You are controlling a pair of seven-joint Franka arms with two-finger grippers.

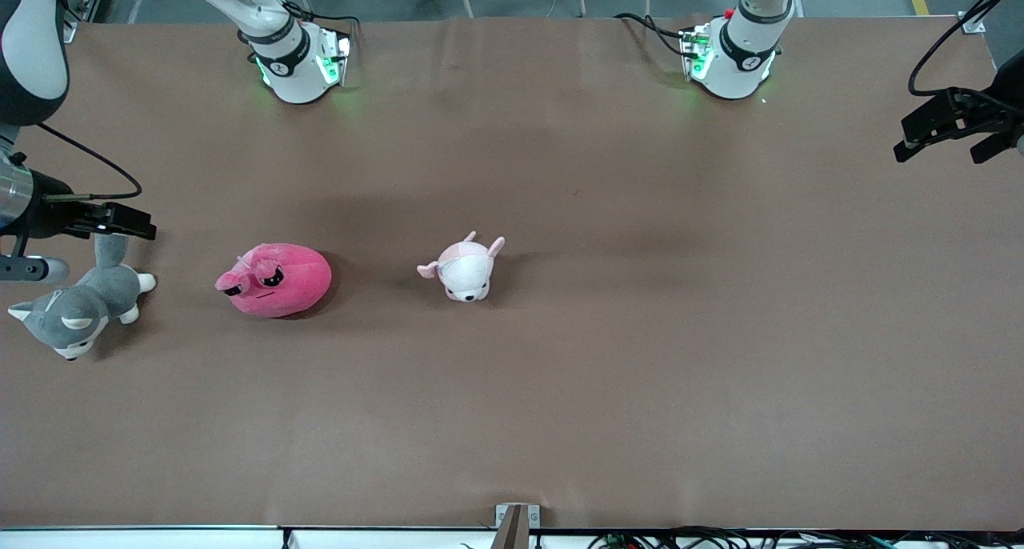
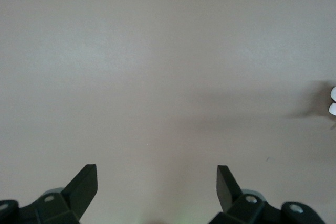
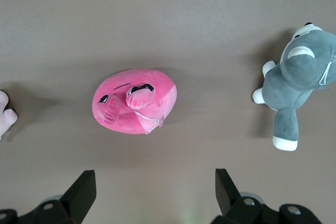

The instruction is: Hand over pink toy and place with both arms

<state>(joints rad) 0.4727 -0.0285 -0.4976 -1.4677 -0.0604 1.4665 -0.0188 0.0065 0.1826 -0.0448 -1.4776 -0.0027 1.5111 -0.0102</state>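
The right gripper (image 3: 152, 192) is holding its jaws wide apart with nothing between them, its two black fingers (image 3: 81, 190) framing bare brown table (image 3: 168, 19) in the right wrist view. In the front view this gripper (image 1: 132, 222) is hanging in the air at the right arm's end of the table, over the grey-and-white plush dog (image 1: 78, 305). The left gripper (image 2: 157, 187) is likewise standing with its jaws spread and empty, looking down on plain table surface, and in the front view it (image 1: 940, 137) is hovering at the left arm's end of the table, well apart from every toy.

The pink toy (image 1: 274, 279) is lying on the table, untouched by either gripper, toward the right arm's end. In the right wrist view it (image 3: 135, 100) is showing its dark squinting eyes and small ear flaps. The dog is lying just beside it, closer still to the right arm's end of the table, and is showing in the right wrist view as well (image 3: 296, 85). The smaller pale pink-and-white plush (image 1: 466, 267) is sitting near the pink toy toward the left arm's end, about the middle of the table. All three toys are lying apart from one another.
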